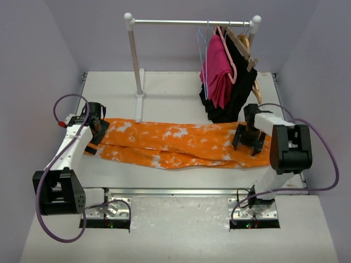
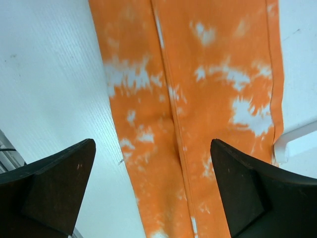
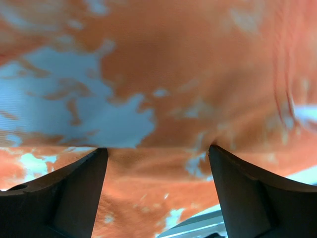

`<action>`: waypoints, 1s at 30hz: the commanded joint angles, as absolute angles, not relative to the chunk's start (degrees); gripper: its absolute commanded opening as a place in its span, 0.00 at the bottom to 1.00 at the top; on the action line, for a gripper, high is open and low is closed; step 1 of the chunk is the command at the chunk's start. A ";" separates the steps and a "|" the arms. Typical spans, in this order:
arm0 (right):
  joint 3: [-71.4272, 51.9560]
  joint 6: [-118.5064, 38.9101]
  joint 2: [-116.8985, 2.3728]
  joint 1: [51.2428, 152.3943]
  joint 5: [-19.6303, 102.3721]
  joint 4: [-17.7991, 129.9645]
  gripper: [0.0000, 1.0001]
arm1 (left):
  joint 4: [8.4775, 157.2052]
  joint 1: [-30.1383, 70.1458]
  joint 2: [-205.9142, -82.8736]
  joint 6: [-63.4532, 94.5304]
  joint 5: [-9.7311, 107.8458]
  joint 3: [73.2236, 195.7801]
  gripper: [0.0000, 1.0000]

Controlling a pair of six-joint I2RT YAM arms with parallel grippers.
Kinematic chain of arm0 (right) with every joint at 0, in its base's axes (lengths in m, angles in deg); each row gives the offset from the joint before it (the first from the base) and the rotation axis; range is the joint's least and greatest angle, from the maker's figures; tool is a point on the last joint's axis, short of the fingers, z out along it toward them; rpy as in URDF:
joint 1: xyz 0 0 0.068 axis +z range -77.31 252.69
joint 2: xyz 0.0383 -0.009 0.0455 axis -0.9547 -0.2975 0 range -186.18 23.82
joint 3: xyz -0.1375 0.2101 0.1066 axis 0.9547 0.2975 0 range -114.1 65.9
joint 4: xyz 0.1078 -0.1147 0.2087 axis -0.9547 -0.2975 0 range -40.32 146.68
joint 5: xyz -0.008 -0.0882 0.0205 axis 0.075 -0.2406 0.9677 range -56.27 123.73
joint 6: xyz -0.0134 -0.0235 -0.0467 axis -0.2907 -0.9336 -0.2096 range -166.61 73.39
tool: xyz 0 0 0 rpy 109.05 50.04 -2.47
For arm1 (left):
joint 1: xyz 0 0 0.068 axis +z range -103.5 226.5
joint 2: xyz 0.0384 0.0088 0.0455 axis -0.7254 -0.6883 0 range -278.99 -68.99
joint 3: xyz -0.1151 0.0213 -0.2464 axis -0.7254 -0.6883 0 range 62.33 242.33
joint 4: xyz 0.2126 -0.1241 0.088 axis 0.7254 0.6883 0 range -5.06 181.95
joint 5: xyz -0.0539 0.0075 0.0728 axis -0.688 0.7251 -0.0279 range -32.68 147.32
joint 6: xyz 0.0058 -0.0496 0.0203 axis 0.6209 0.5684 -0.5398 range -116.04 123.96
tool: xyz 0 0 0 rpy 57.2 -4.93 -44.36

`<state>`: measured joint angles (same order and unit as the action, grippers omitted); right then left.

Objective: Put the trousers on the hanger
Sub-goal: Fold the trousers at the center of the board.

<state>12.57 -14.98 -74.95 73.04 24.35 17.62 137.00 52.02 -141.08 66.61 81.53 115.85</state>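
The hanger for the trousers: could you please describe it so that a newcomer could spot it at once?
Find the white clothes rail at the back of the table. Among the things hanging on its right half, the hanger is leftmost, beside the pink garment. It alone is thin pale-blue wire and bare, unlike the thick wooden hanger.

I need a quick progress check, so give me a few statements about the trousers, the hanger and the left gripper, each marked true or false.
1. The trousers lie stretched out across the table. True.
2. The hanger already carries the trousers. False: it hangs bare on the rail.
3. The left gripper is shut on the cloth. False: it is open, above the trousers.
4. A pink garment hangs from the rail. True.
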 commanded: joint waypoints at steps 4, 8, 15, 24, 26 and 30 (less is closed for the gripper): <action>5.08 -13.46 -80.21 63.25 12.35 15.69 0.81 | 137.31 52.44 -143.15 63.64 82.76 117.79 1.00; 4.00 -15.77 -71.57 68.57 16.34 17.44 0.80 | 134.42 52.48 -144.90 63.81 83.05 116.39 1.00; 4.51 -16.29 -51.52 82.88 22.20 17.80 0.99 | 129.53 51.96 -150.81 66.44 78.24 111.48 1.00; 12.61 -17.65 -39.45 87.02 36.17 21.39 0.99 | 122.05 51.43 -164.67 64.60 78.45 113.02 0.86; 15.10 -18.66 -36.85 87.11 37.94 22.05 0.99 | 119.63 51.34 -165.66 63.55 77.97 113.22 0.87; 17.87 -20.47 -34.87 87.02 40.05 23.01 0.99 | 116.95 50.67 -161.03 63.63 76.82 110.29 0.86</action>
